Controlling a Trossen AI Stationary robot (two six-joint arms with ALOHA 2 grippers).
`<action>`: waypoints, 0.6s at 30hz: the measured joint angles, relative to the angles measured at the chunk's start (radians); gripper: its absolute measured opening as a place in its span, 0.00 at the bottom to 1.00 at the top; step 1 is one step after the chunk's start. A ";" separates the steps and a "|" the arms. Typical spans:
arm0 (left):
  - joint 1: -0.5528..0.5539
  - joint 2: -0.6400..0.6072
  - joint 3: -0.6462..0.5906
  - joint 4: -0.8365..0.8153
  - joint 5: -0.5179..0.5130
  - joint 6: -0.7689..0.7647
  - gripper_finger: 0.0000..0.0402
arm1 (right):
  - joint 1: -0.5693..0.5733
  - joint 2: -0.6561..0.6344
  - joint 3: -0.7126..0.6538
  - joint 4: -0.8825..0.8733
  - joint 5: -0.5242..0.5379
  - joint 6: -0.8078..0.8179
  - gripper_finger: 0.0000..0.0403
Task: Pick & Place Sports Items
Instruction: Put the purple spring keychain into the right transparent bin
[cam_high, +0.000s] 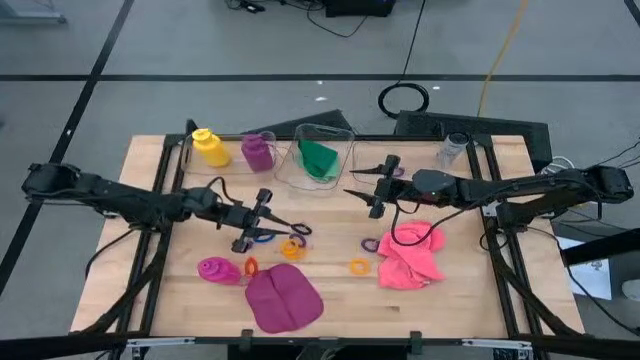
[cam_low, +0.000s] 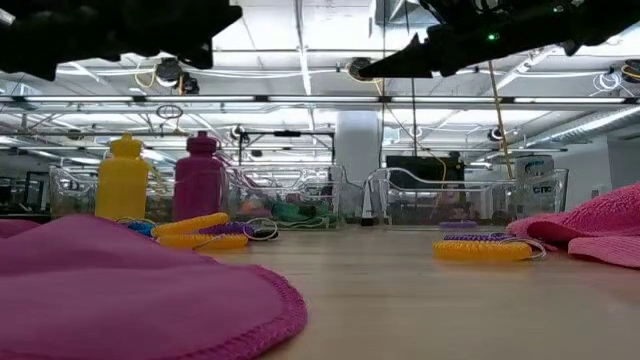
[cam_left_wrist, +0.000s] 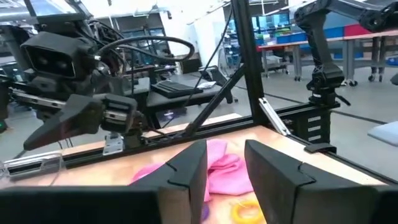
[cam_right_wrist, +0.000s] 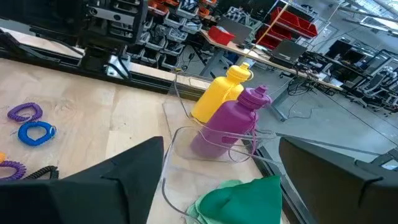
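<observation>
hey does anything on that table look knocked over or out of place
One thing: the magenta bottle lies on its side near the table's front left, while the yellow bottle and purple bottle stand upright at the back. Nothing looks spilled or damaged.

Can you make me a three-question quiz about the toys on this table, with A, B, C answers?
1. Where is the green cloth?
A. inside a clear bin
B. on the magenta cloth
C. on the floor

2. How many bottles stand upright at the back of the table?
A. one
B. two
C. four

3. How are the right gripper's fingers?
A. shut on a ring
B. shut on a bottle
C. open, holding nothing

Answers:
1 A, the high view shows it within the bin's walls.
2 B, the yellow bottle and the purple bottle stand there; a third, magenta bottle lies on its side at the front.
3 C, its wrist view shows the fingers spread wide with nothing between.
</observation>
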 joint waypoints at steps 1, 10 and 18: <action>0.000 0.000 0.000 -0.004 0.000 0.000 0.23 | 0.000 0.000 0.000 0.000 0.000 0.000 0.61; 0.001 0.000 0.001 -0.009 0.000 -0.002 0.23 | 0.000 0.000 0.000 0.000 0.000 0.000 0.61; 0.001 0.000 0.001 -0.009 0.000 -0.005 0.23 | 0.000 0.000 0.000 0.000 0.000 0.000 0.61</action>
